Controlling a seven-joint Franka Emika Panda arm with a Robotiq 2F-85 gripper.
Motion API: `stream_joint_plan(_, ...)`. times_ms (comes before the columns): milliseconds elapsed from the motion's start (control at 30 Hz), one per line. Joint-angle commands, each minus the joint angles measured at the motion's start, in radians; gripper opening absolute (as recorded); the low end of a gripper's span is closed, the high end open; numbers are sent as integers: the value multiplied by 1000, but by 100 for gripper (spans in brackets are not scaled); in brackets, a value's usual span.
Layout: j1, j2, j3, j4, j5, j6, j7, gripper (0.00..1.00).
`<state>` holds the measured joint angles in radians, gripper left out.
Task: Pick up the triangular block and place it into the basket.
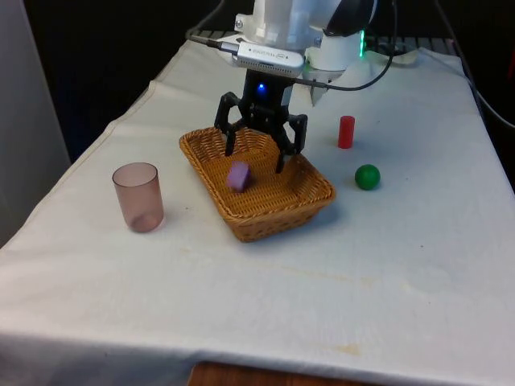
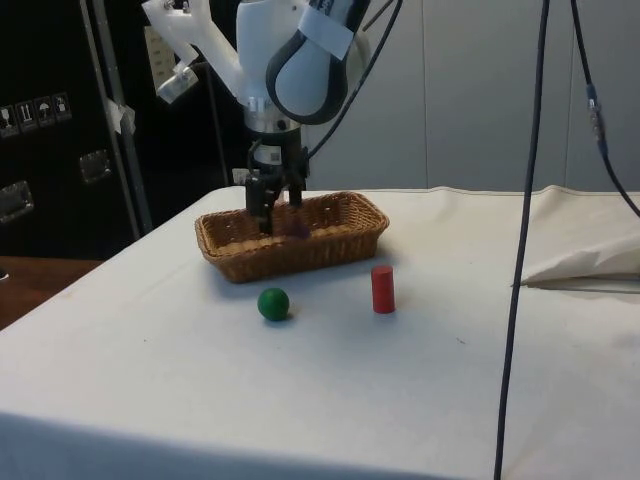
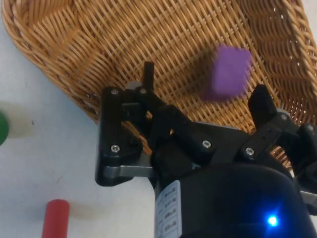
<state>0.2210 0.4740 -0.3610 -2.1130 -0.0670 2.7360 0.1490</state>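
A purple block is dropping into the wicker basket, towards the front view's left of its floor. In the wrist view the purple block looks smeared against the basket's weave. My gripper hangs open just above the basket, its fingers spread wide with the block below and between them, untouched by either finger. From the side, the gripper dips behind the basket's near wall, with a bit of the block beside it.
A red cylinder and a green ball stand on the cloth to the front view's right of the basket. A translucent pink cup stands upright to its left. The table's near half is bare cloth.
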Motion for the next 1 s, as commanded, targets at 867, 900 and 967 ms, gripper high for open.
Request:
stream_joint_plan(867,6,-153,-12,-82,-11,-58,13,100)
stream_joint_plan(900,6,-161,-12,-82,-11,-65,13,100)
stream_joint_plan(967,2,-167,-6,-77,-3,-74,7,100)
